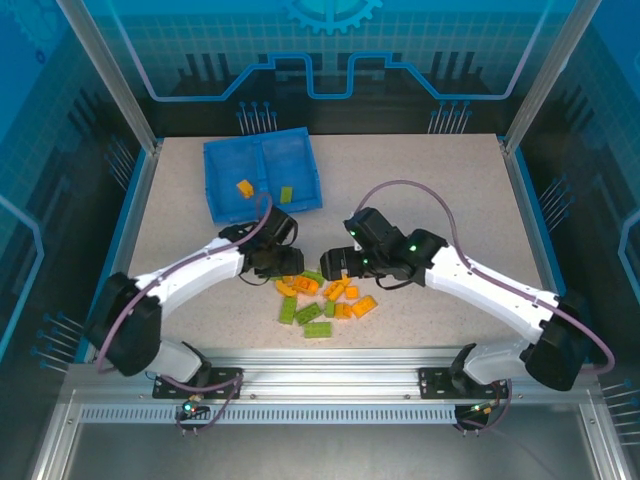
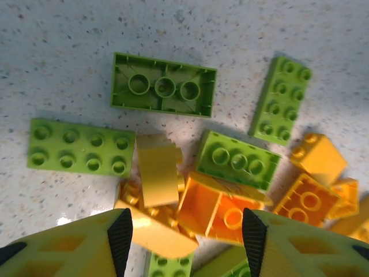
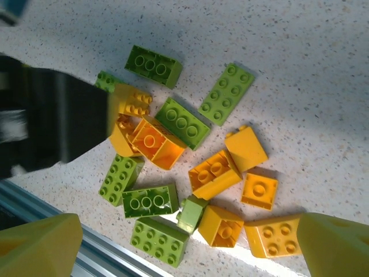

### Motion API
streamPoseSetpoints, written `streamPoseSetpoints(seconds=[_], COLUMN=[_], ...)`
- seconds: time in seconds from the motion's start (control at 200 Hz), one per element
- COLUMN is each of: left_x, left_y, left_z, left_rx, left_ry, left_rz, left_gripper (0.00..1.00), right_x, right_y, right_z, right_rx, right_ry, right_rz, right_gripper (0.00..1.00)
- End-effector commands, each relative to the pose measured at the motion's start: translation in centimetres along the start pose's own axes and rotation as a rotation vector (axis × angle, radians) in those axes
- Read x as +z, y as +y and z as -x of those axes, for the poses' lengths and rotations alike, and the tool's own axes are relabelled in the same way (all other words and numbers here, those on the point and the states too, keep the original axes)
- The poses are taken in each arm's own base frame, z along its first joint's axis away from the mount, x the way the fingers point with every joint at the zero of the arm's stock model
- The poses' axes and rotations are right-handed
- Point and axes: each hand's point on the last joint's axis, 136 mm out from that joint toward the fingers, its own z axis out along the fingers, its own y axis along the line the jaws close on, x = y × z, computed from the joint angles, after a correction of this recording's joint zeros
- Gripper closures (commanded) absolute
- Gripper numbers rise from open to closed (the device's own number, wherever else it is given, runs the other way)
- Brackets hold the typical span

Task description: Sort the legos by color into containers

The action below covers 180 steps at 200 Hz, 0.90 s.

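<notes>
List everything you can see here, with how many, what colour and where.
Blue plastic divided tray: one, blue, far left-centre.
Orange studded brick: one, orange, tray's left compartment.
Lime green studded brick: one, green, right compartment.
Loose lime green bricks: about eight, green, near pile.
Loose orange bricks: about seven, orange, same pile.
Speckled table: one, beige.
Left gripper: one, yellow fingers, open over orange bricks.
Right gripper: one, yellow fingers, open above pile.

I read the legos (image 2: 164, 86) as smooth, glossy plastic, lying on a matt, speckled table (image 2: 57, 34). The tray (image 1: 228, 165) looks blue plastic, the rail (image 1: 330, 385) at the table's near edge bare metal. Left gripper (image 2: 183, 231): matt yellow fingers (image 2: 63, 251), ribbed black pads (image 2: 120, 236).
</notes>
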Motion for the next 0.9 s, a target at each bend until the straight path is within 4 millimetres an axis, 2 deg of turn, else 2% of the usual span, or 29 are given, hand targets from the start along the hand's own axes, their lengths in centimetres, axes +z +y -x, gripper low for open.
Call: streamPoseSetpoints(seconds=[0.0, 0.155, 0.3, 0.5, 0.6, 0.705, 0.825, 0.895], left_x=[1.4, 3.4, 4.5, 3.9, 1.6, -3.4, -9.2, -11.4], left_y=[-0.3, 1.0, 1.3, 1.2, 0.8, -0.1, 1.1, 2.4], left_z=[1.4, 0.9, 0.7, 1.1, 1.7, 3.6, 6.9, 9.2], left_rx=[-0.019, -0.012, -0.017, -0.021, -0.027, -0.028, -0.002, 0.0], left_ry=[-0.029, -0.001, -0.002, -0.035, -0.06, -0.161, -0.322, -0.4], left_rz=[0.037, 0.11, 0.118, 0.11, 0.092, 0.05, 0.117, 0.166], left_gripper=[0.45, 0.49, 0.61, 0.77, 0.81, 0.84, 0.83, 0.83], right_x=[-1.0, -1.4, -1.6, -1.8, -2.1, -2.6, -3.3, -3.5], right_y=[-0.5, -1.0, -0.8, -0.7, -0.7, -0.8, -0.7, -0.6], right_z=[-0.2, -0.4, -0.1, 0.0, -0.1, 0.0, 0.4, 0.6], right_rx=[0.025, 0.035, 0.028, 0.022, 0.027, 0.034, 0.036, 0.032], right_ry=[-0.037, -0.054, -0.06, -0.057, -0.063, -0.078, -0.101, -0.108], right_rz=[-0.008, -0.015, -0.01, -0.01, -0.006, -0.002, 0.005, 0.006], right_gripper=[0.02, 0.02, 0.02, 0.02, 0.02, 0.02, 0.02, 0.02])
